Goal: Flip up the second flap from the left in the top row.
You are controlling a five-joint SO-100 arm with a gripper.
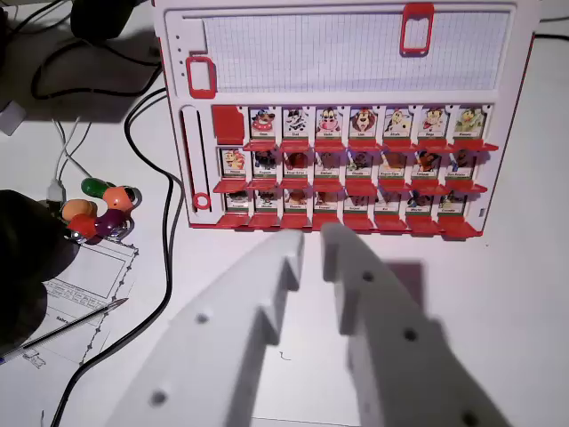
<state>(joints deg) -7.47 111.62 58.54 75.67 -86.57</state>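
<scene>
White tabletop carried the red-and-white plastic flap-card game board (pixel 347 116), its top row first flap (pixel 262 124) apparently already flipped up beside a second flap still down, while the white printed gripper (pixel 313 245) hung short of the board, narrowly parted, holding nothing

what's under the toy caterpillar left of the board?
The caterpillar lies on the top corner of a printed paper sheet, white table beneath. Print directly underneath it is hidden.
</scene>
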